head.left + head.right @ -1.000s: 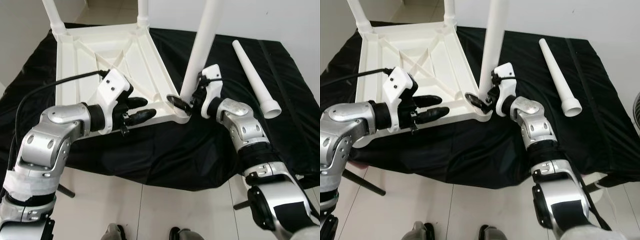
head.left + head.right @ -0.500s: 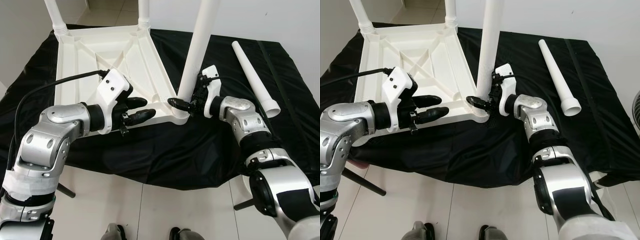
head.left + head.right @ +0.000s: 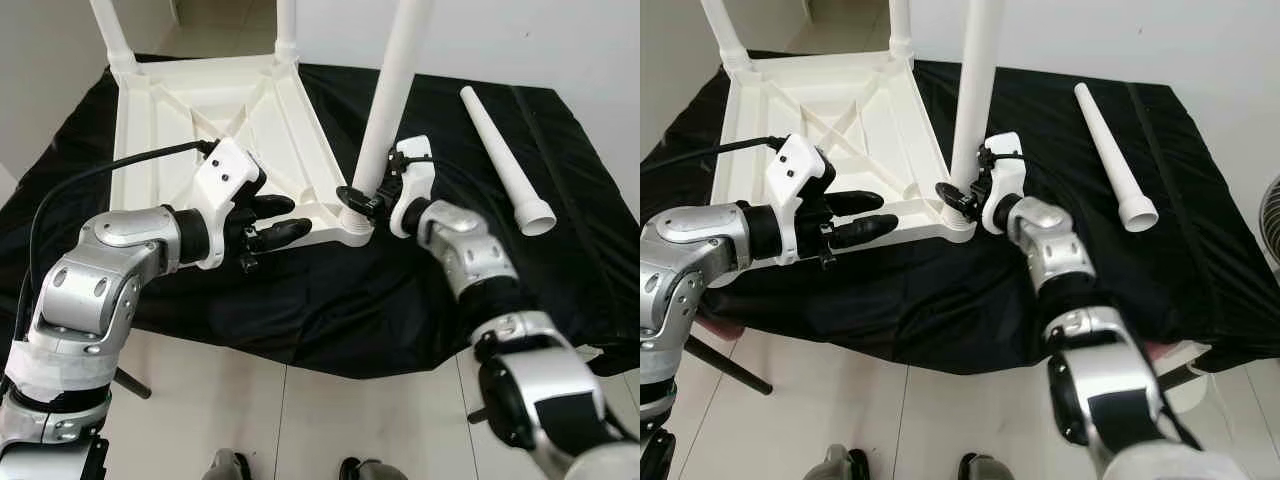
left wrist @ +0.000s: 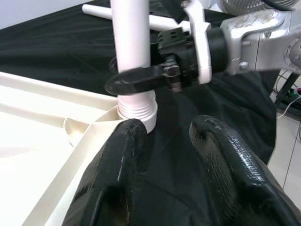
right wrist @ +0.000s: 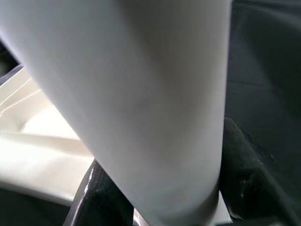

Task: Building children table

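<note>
The white plastic table top (image 3: 200, 110) lies upside down on a black cloth (image 3: 330, 290). A white leg (image 3: 395, 80) stands upright in its near right corner socket (image 4: 136, 108). My right gripper (image 3: 360, 197) is shut on this leg just above the socket; the leg (image 5: 141, 94) sits between its fingers (image 5: 249, 179). My left gripper (image 3: 283, 219) is open at the table's near rim, left of that socket. One of its fingers (image 4: 117, 160) lies over the rim and the other over the cloth. A loose white leg (image 3: 505, 160) lies on the cloth to the right.
Two more legs (image 3: 110, 35) (image 3: 287, 25) stand at the table's far corners. The cloth hangs over the front edge above a white tiled floor (image 3: 330, 420). A black cable (image 3: 110, 175) runs from my left wrist across the table top.
My right wrist and forearm have turned about the leg while still holding it near the socket, and the elbow has swung inward. The left arm has stayed put.
</note>
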Tool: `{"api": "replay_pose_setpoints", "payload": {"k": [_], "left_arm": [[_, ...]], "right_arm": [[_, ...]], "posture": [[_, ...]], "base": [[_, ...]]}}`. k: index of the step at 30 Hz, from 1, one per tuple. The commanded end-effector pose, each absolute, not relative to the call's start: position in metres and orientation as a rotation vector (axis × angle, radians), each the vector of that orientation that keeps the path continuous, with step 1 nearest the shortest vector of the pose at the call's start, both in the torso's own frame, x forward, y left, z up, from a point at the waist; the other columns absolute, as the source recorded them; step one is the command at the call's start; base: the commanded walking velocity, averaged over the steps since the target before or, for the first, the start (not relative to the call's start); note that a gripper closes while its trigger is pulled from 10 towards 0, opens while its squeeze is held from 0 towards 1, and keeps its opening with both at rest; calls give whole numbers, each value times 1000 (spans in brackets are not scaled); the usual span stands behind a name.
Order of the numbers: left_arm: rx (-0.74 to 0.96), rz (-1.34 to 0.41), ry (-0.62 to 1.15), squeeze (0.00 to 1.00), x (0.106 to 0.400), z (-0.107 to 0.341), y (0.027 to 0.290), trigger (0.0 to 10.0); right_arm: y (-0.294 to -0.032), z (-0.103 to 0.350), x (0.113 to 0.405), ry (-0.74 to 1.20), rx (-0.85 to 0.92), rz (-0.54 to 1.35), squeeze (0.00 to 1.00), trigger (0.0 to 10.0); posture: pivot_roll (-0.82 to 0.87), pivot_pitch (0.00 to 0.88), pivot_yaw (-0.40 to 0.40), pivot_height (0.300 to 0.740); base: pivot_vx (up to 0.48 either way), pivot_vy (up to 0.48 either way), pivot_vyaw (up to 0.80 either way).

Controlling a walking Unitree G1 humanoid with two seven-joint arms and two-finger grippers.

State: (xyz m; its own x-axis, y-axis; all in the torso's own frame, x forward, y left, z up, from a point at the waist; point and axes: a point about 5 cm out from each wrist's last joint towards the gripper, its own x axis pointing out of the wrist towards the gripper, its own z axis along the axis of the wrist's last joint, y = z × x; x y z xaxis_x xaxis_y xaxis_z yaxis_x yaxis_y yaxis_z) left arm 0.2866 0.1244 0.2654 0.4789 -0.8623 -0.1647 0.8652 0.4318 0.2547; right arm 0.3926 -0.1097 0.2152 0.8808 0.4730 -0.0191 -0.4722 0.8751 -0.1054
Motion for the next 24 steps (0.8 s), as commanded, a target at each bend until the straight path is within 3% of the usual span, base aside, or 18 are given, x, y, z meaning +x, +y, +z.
{"api": "replay_pose_setpoints", "payload": {"k": [1,11,16,17,18,19,20,21,24], "left_arm": [[322,-1009,-5,0,288,266,124,10000],[319,-1018,-6,0,288,266,122,10000],[317,-1017,-7,0,288,265,122,10000],[317,-1016,-8,0,288,265,123,10000],[317,-1016,-8,0,288,265,123,10000],[317,-1013,-7,0,288,265,123,10000],[317,-1011,-7,0,287,265,123,10000],[316,-1009,-6,0,287,265,124,10000],[316,-1008,-6,0,287,264,124,10000]], "right_arm": [[-129,180,390,146,-74,289,0,0],[-120,175,378,145,81,-43,0,0],[-111,182,375,122,74,-82,0,0],[-105,186,375,95,50,-33,0,9216],[-105,186,375,95,50,-33,0,9216],[-101,189,374,74,28,-2,0,10000],[-96,192,373,47,19,75,227,10000],[-94,193,372,37,21,114,1000,10000],[-92,197,371,8,21,157,1000,10000]], "posture": [[15,190,12,740],[6,189,14,740],[7,188,9,740],[9,189,7,740],[9,189,7,740],[10,189,4,740],[10,188,1,740],[10,188,1,740],[10,188,1,740]], "base": [[0,0,0],[0,0,0],[0,0,0],[0,0,0],[0,0,0],[0,0,0],[0,0,0],[0,0,0],[0,0,0]]}}
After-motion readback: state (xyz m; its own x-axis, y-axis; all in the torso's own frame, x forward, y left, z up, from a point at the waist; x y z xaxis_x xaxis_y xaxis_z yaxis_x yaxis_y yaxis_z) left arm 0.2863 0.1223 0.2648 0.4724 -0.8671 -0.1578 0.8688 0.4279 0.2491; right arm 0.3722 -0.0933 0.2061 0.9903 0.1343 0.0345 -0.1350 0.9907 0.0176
